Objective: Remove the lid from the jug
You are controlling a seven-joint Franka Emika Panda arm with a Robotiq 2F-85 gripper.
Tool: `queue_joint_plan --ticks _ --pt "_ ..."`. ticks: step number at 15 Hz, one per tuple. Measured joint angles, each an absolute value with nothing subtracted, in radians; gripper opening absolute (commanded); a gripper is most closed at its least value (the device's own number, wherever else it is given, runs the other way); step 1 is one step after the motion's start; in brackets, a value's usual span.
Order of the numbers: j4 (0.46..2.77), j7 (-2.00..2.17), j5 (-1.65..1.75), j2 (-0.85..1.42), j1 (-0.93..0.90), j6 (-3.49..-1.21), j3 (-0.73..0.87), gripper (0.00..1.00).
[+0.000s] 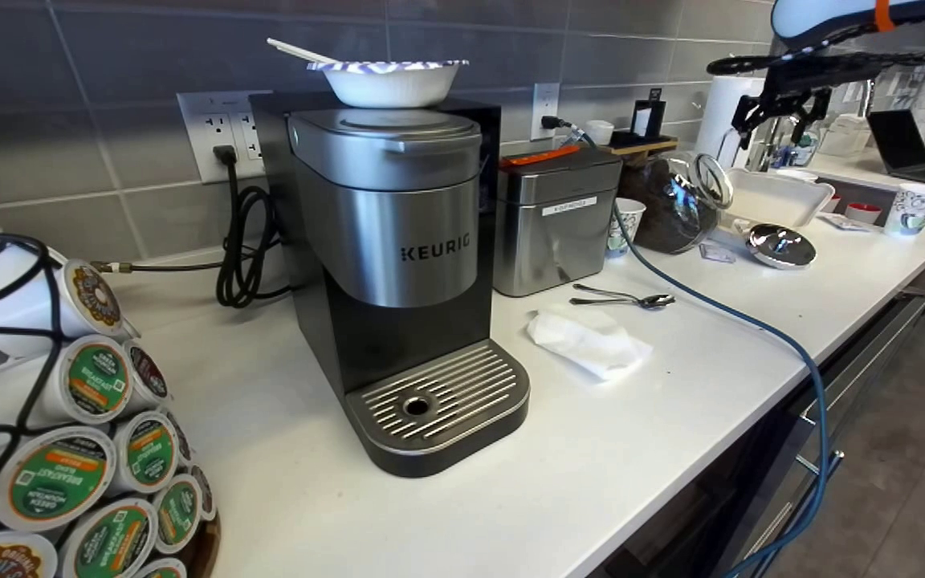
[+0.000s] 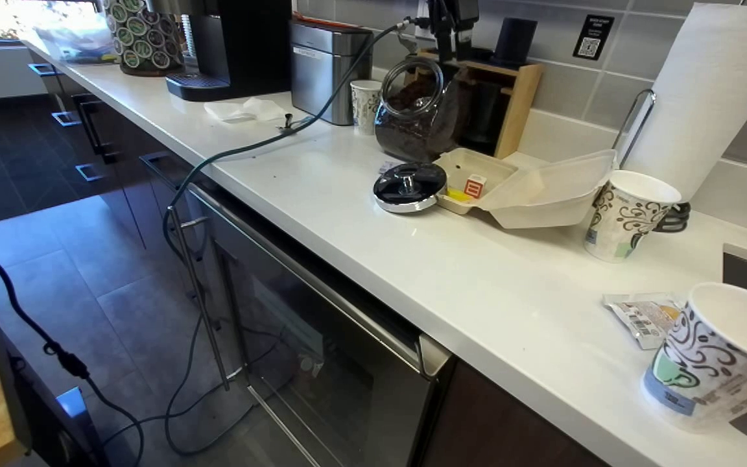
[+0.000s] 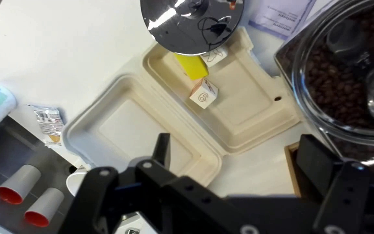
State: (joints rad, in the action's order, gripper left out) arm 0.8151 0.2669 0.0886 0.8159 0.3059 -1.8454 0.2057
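Clearly, the round lid of polished dark metal point(image 2: 410, 185) was already off the squat clear-glass jug point(image 2: 417, 133) of dark coffee beans point(image 3: 326, 89), lying near it on the white counter point(image 2: 497, 285), seemingly against the beige moulded-fibre box point(image 3: 141, 126). The black two-fingered gripper point(image 3: 235, 148) hung higher, its fingers point(image 3: 315, 162) wide apart, nothing between them. I feared that, if lowered so close, one might clip the jug's glass rim point(image 3: 299, 81), or shove the slick lid sideways.
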Motion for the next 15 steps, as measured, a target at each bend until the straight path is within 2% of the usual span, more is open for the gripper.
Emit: queue_joint_plan --ticks 4,8,12,15 --pt "0.958 0.130 0.022 0.703 0.353 -1.849 0.152 1.00" --pt "0.997 0.118 0.018 0.685 0.356 -1.860 0.141 1.00" --pt "1.020 0.115 0.023 0.677 0.364 -1.870 0.157 1.00" --pt "1.144 0.099 0.020 0.626 0.416 -1.908 0.187 1.00"
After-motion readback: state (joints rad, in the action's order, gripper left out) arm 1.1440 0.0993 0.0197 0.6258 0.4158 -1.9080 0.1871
